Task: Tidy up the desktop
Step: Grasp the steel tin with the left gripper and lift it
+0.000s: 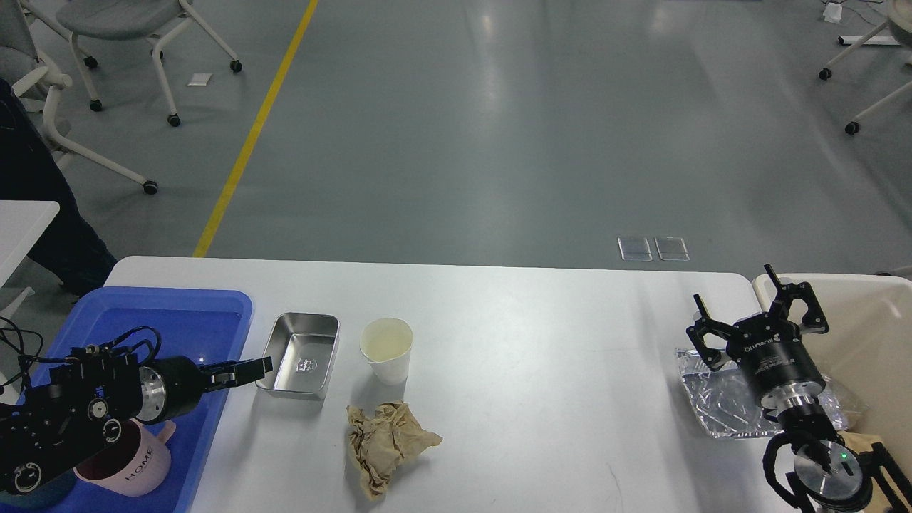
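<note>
Left end effector (pixel 246 370) side-on, opening and grip unclear, nearing steel tray (pixel 299 354); right end effector (pixel 759 313) wide, empty; next: grasp tray rim.

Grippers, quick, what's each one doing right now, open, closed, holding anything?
Left gripper: cannot tell, fingers seen side-on, beside the metal tray.
Right gripper: open, holding nothing.

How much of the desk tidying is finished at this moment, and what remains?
Looks done: a pink mug sits in the blue tray, and clear plastic wrap lies at the cream bin. In hand: the right gripper is open and empty, the left gripper points at the metal tin, and whether it holds anything can't be told. Left on the desktop: tin, paper cup, crumpled brown paper.
</note>
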Robot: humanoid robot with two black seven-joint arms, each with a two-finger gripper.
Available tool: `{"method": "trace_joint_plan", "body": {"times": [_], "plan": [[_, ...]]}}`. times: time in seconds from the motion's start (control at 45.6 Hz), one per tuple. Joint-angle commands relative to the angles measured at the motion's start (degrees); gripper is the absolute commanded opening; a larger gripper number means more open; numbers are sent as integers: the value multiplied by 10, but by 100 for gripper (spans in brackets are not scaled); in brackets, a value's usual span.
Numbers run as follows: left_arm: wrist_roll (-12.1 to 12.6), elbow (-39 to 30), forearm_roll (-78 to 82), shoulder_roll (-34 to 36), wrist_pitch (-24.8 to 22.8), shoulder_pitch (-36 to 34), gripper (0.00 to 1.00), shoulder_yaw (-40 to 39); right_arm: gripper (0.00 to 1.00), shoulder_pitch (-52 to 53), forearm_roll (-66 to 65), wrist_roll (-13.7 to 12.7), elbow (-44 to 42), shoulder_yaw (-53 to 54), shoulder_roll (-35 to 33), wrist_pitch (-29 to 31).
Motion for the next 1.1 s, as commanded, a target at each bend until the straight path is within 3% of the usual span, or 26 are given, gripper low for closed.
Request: {"method": "trace_joint_plan", "body": {"times": [0.0,0.154,0.461,0.548,0.724,1.075], "plan": [[-1,22,-1,-22,2,-4,71,12,100,0,0,0,-1,0,-1,0],[-4,42,-1,-43,2,-6,53,12,100,-2,0,0,-1,1,1,0],[-4,48,0,-45,1,2,45,14,100,0,0,0,-1,1,0,-1],[-9,48,0,-45,-2,5,28,14,100,0,0,0,-2,1,0,-1],[-17,49,-4,-44,-3,3,3,34,100,0,0,0,-1,1,0,-1],[-42,70,-13,-45,-3,-2,0,41,100,-1,0,0,0,2,0,-3]]}}
